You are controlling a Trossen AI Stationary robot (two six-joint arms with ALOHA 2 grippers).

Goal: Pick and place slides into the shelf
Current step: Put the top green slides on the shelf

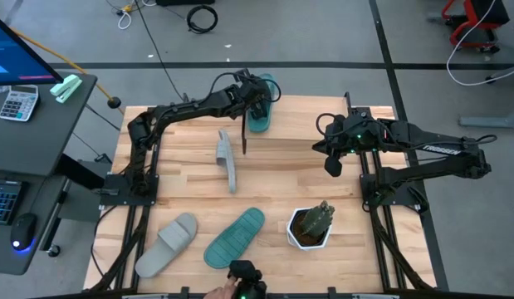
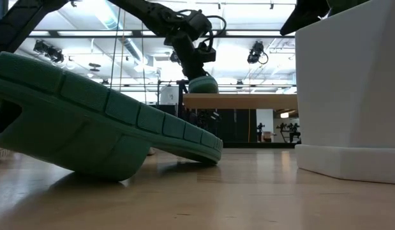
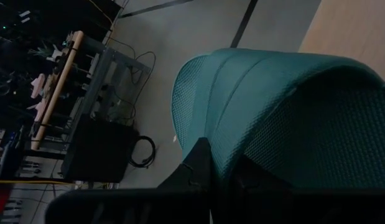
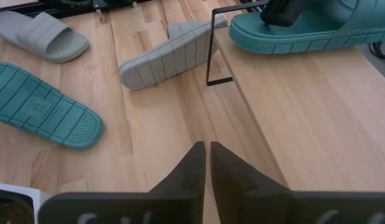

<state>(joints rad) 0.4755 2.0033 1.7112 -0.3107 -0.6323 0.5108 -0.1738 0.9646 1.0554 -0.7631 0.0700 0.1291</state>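
Wooden tabletop (image 1: 190, 166): left pincer (image 1: 258, 93) clamped on teal slide (image 1: 261, 116) atop shelf (image 4: 304, 112). Seat sole flat before release. Right pincer (image 4: 208, 163) together, idle above shelf. 3 slides remain.

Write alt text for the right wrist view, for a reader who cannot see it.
A teal-green ribbed rubber slide sits on the light wooden plank shelf, with the left gripper shut on it. On the tabletop beyond lie a grey slide on its edge, an upright grey slide and an overturned teal slide. The right gripper hovers, jaws shut.
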